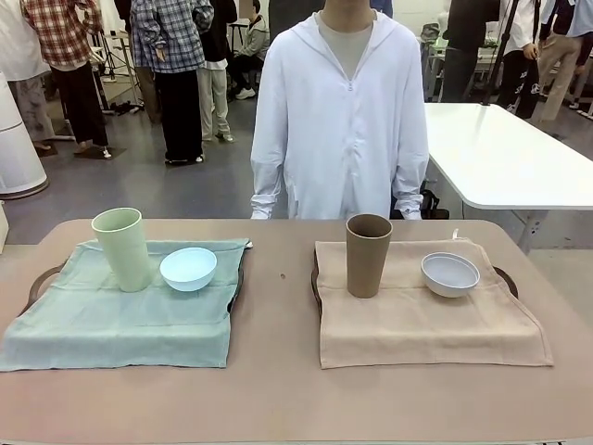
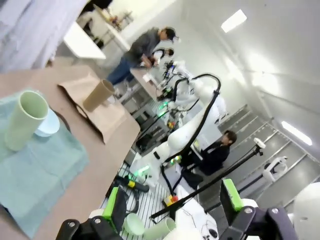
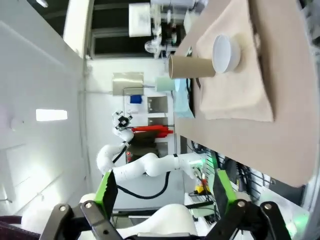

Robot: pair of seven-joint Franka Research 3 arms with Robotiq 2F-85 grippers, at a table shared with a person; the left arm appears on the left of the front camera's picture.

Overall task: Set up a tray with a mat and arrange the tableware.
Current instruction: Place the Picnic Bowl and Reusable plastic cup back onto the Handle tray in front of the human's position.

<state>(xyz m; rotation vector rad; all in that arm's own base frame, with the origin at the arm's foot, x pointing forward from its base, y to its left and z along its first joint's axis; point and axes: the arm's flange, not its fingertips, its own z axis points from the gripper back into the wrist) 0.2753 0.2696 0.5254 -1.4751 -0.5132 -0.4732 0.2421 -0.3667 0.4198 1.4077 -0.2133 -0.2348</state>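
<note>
Both my grippers point(image 2: 170, 210) point(image 3: 162, 197) spread, empty; upright pale green plastic cup point(image 1: 123, 248) nearer left arm, upright brown cup point(image 1: 368, 255) nearer right

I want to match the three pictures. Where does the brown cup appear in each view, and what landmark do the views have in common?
Front view: the brown cup stands upright right of centre, on the beige mat, left of the white bowl.
Left wrist view: it appears upper left of centre, tilted in the picture, on the beige mat.
Right wrist view: it appears near the top, centre, lying sideways in the picture, beside the white bowl.
Shared landmark: the beige mat under the cup.
</note>
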